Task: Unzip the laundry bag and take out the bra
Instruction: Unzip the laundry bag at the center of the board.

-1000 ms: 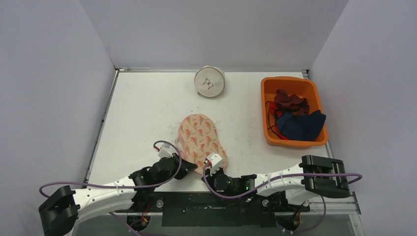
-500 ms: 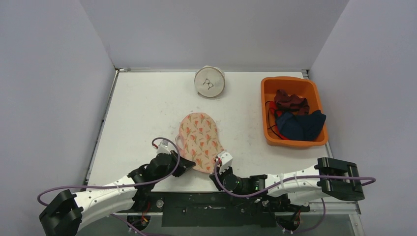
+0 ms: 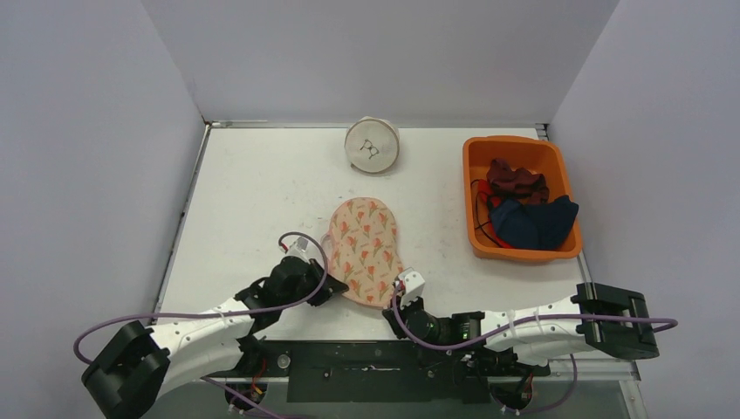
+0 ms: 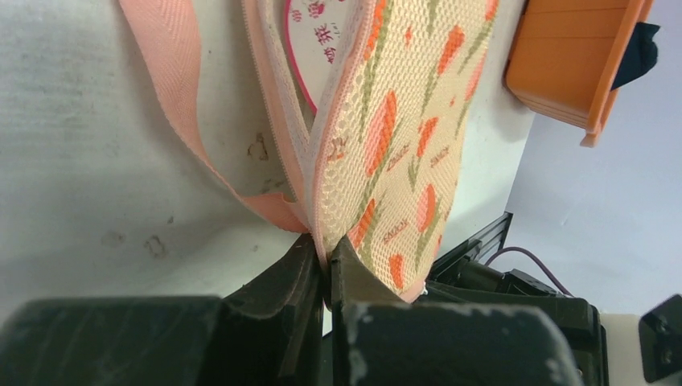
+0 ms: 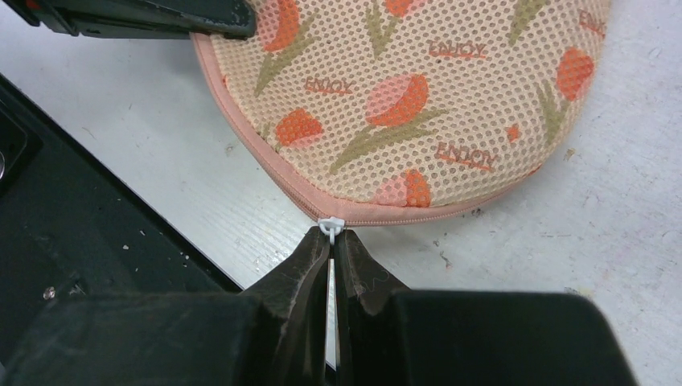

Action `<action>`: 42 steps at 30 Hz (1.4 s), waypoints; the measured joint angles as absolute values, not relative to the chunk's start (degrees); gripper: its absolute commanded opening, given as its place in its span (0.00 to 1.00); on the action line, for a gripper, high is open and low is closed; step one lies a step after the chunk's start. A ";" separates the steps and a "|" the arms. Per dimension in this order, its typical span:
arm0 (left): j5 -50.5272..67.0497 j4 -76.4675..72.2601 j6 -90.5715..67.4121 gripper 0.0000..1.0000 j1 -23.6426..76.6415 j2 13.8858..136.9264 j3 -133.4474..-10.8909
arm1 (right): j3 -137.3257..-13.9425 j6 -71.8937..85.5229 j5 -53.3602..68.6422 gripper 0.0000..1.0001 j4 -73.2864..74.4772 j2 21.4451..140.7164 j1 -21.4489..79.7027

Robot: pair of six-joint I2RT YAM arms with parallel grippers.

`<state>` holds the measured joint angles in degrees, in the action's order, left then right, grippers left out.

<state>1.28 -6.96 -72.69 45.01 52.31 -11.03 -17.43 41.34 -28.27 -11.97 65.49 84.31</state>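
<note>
The laundry bag [image 3: 366,247], pink mesh with orange tulips, lies flat near the table's front edge. My left gripper [image 3: 331,286] is shut on the bag's left seam [image 4: 325,241], beside a loose pink strap [image 4: 173,104]. The zipper gapes there, showing a white lining with red print [image 4: 310,40]. My right gripper [image 5: 331,240] is shut on the white zipper pull [image 5: 330,225] at the bag's near rim; in the top view it [image 3: 400,295] sits at the bag's near right corner. The bra is hidden.
An orange bin [image 3: 476,175] of dark clothes stands at the right. A round white pouch [image 3: 373,145] sits at the back. The black front rail [image 5: 72,241] runs just in front of my right fingers. Walls close in left and right.
My right gripper has slid rightward along the bag's near rim with the zipper pull. The bag has shifted slightly right and back, and my left gripper followed it.
</note>
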 measured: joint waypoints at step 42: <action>-13.30 -1.54 -84.42 0.37 63.44 49.47 -11.29 | -24.27 36.21 -21.19 0.05 -19.38 75.50 84.31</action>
